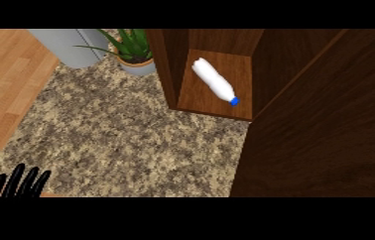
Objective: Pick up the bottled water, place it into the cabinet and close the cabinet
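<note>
One left hand (pixel 26 182) (idle), one bottle (pixel 213 80)

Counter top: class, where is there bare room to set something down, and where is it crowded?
The counter is bare between the potted plant, the cabinet and the left hand resting at lower left. Crowded: the back corner, with that plant and the grey cylinder, and the cabinet's floor, where the bottled water lies.

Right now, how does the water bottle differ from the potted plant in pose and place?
The water bottle lies on its side; the potted plant stands upright. The bottle is inside the cabinet, on its shelf; the plant is outside, on the counter by the cabinet's left wall. The bottle is white with a blue cap; the plant has green leaves. Shared: no hand touches either.
</note>
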Robot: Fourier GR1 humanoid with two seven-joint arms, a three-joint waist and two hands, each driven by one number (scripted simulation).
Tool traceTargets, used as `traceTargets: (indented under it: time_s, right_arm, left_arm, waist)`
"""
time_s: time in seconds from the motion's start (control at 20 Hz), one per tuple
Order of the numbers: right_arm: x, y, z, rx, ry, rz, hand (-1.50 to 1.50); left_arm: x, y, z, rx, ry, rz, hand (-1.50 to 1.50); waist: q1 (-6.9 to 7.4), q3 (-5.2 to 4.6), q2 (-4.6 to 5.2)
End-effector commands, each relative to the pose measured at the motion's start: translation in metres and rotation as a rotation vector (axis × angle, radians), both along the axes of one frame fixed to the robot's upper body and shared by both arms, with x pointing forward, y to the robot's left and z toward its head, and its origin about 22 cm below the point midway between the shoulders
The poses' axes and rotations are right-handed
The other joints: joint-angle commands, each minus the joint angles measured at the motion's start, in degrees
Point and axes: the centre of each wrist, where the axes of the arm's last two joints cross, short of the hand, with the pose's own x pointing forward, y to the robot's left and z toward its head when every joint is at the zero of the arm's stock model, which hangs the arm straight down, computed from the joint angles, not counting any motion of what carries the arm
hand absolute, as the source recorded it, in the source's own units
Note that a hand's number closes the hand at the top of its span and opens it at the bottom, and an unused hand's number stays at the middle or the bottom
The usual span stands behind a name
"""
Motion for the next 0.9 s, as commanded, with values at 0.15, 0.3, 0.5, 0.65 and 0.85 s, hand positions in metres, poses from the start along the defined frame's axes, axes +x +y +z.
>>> traceTargets:
  time_s: [0.15,0.3,0.5,0.65,0.85]
  right_arm:
    - [0.005,0.024,-0.006,-0.082,0.082,0.066,1.50]
    - [0.011,0.026,-0.006,-0.057,0.087,0.038,1.50]
    - [0.018,0.027,-0.009,-0.035,0.124,-0.015,1.50]
    - [0.022,0.030,-0.014,0.006,0.164,-0.013,1.50]
    - [0.029,0.030,-0.023,0.055,0.228,-0.028,1.50]
  left_arm:
    - [0.004,0.014,0.008,0.008,-0.017,-0.010,-1.50]
    - [0.007,0.019,0.011,0.017,-0.028,-0.030,-1.50]
    - [0.007,0.018,0.012,0.009,-0.035,-0.027,-1.50]
    - [0.014,0.024,0.015,0.017,-0.047,-0.019,-1.50]
    - [0.019,0.029,0.023,0.023,-0.065,-0.032,-1.50]
  waist:
    - [1.15,-0.11,0.60]
    - [1.27,-0.12,0.85]
    - [1.72,-0.11,1.14]
    - [1.74,-0.09,2.06]
    - [2.69,0.13,2.58]
